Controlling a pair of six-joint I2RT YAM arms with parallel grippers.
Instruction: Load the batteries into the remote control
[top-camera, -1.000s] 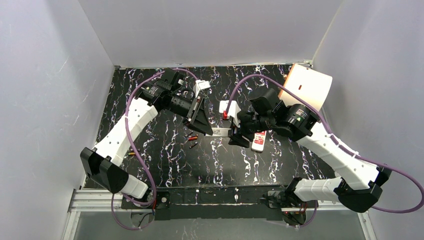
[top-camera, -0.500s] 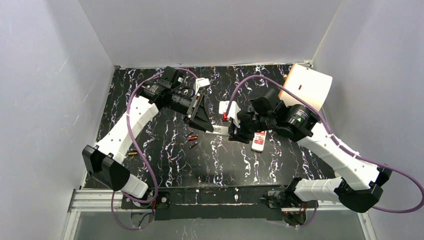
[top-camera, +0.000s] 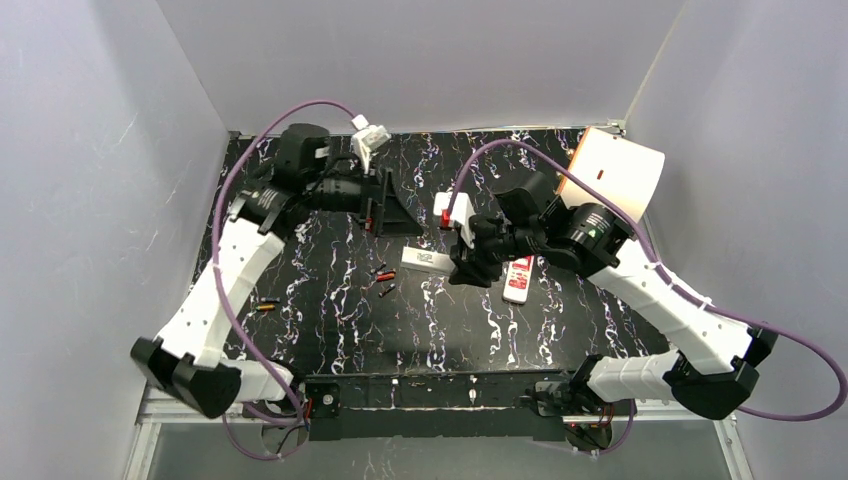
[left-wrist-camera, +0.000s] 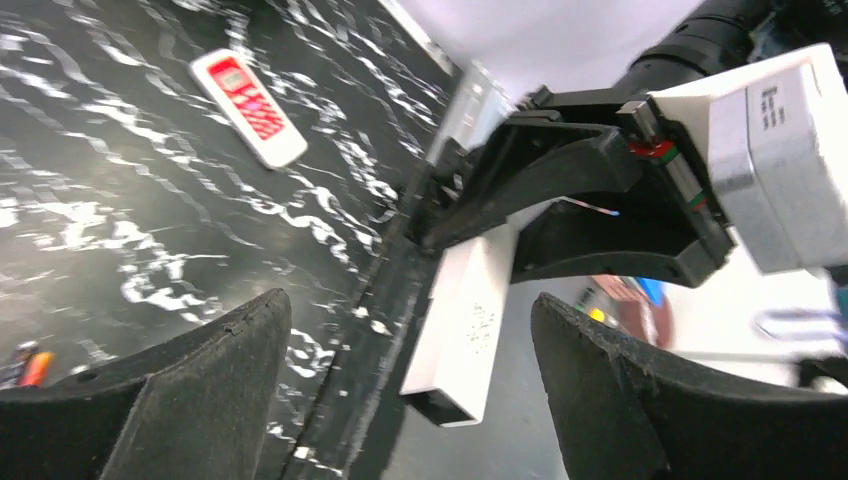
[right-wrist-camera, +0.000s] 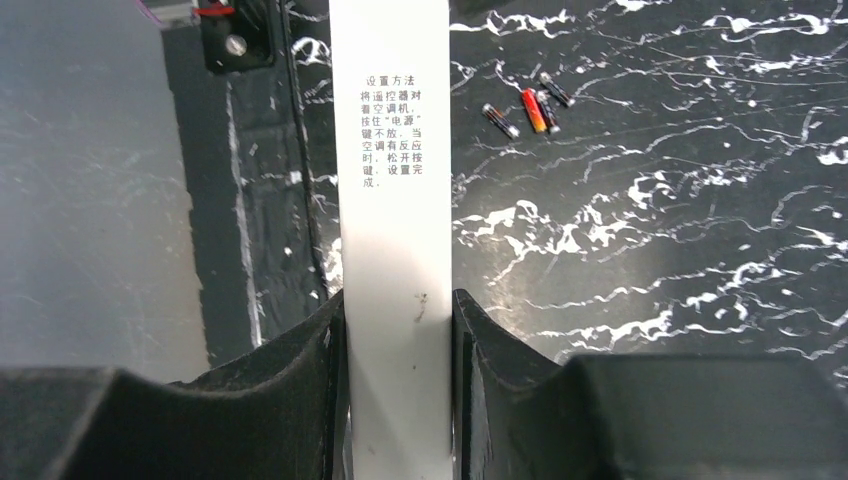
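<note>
While the right gripper (right-wrist-camera: 398, 320) pinches the remote control (right-wrist-camera: 395, 200) from both sides, its two dark fingers press flat against the long edges of the white body. The remote control reaches straight forward out of this grip, and its back face with small printed Chinese text looks to the wrist camera. It is lifted above the table (top-camera: 480, 330) and does not rest on it.

The left gripper (left-wrist-camera: 408, 305) is spread wide and holds nothing. From its own camera the free end of the remote control appears in front of it, between the lines of its two fingers but apart from both. This free end looks dark; I cannot tell if it is an open compartment.

The batteries (right-wrist-camera: 530, 108) lie loose on the table, ahead of the right gripper's fingertips and a little to the right of the held body. They are four small cylinders close together, one orange-red, the others darker. Two batteries lie well apart, near the left arm.

A second remote (top-camera: 518, 281), white with a red face, lies flat on the table just beside the right gripper's wrist.
</note>
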